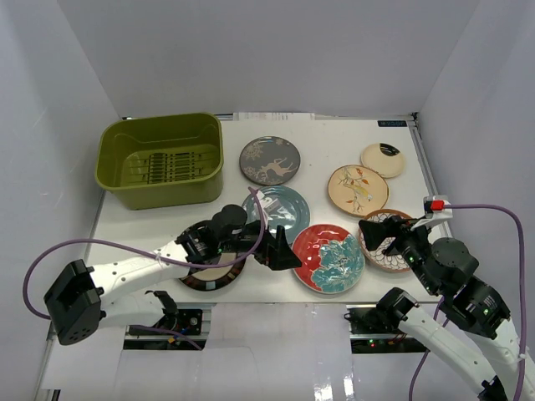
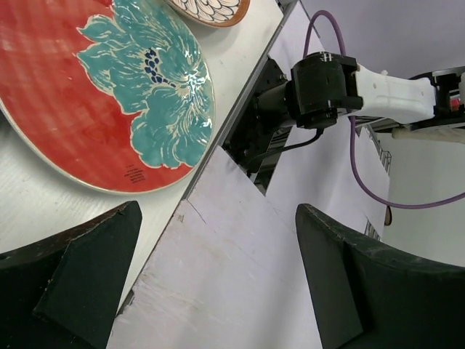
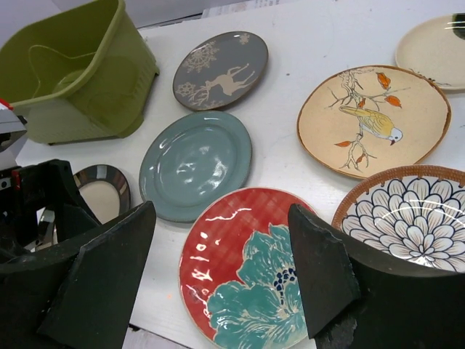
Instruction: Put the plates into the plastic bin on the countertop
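Observation:
The olive-green bin (image 1: 160,159) stands empty at the back left, also in the right wrist view (image 3: 73,73). Seven plates lie on the countertop (image 1: 334,138): grey deer (image 1: 270,160), blue-grey (image 1: 278,209), red-teal (image 1: 328,258), cream leaf-and-bird (image 1: 358,190), small cream (image 1: 383,159), brown-rimmed petal (image 1: 386,242), and black-rimmed cream (image 1: 213,274), partly under my left arm. My left gripper (image 1: 280,253) is open and empty just left of the red-teal plate (image 2: 94,102), over the countertop. My right gripper (image 1: 378,236) is open and empty above the petal plate, its jaws framing the red-teal plate (image 3: 247,269).
White walls close in the left, back and right sides. The table's front edge (image 2: 218,138) runs right beside the red-teal plate. The right arm's base and purple cable (image 2: 341,80) lie below that edge. A purple cable (image 1: 485,209) loops by the right wall.

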You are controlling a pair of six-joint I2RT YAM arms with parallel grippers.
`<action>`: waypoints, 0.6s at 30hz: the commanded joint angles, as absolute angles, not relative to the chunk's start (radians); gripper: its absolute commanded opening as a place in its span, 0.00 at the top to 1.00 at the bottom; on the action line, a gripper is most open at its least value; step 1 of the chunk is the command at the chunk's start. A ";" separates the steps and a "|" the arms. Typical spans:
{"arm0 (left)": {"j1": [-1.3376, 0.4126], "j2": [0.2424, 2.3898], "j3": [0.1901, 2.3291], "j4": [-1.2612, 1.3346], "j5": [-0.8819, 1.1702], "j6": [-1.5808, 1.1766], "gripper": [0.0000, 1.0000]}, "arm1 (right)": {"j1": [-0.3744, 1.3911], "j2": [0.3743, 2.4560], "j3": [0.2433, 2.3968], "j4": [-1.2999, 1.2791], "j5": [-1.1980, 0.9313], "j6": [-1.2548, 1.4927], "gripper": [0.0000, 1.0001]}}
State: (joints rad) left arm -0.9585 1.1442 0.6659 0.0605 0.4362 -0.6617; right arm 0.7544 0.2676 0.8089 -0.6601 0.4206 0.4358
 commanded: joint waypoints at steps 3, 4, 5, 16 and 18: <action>-0.980 1.155 0.724 0.026 0.361 -0.652 0.02 | 0.759 0.261 0.828 -0.670 0.445 0.428 0.21; -0.985 1.155 0.719 0.028 0.356 -0.655 0.02 | 0.759 0.262 0.830 -0.670 0.443 0.428 0.21; -0.989 1.158 0.715 0.028 0.351 -0.658 0.02 | 0.759 0.262 0.831 -0.670 0.442 0.428 0.21; -1.103 1.299 0.669 0.077 0.163 -0.729 0.24 | 0.759 0.253 0.778 -0.660 0.397 0.463 0.21; -1.130 1.331 0.673 0.081 0.102 -0.741 0.28 | 0.759 0.245 0.749 -0.647 0.387 0.474 0.21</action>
State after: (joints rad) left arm -1.0988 1.3083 0.6788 0.0521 0.2131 -0.7216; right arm 0.7544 0.2626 0.7826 -0.6792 0.4053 0.4500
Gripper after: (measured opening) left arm 0.733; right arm 0.788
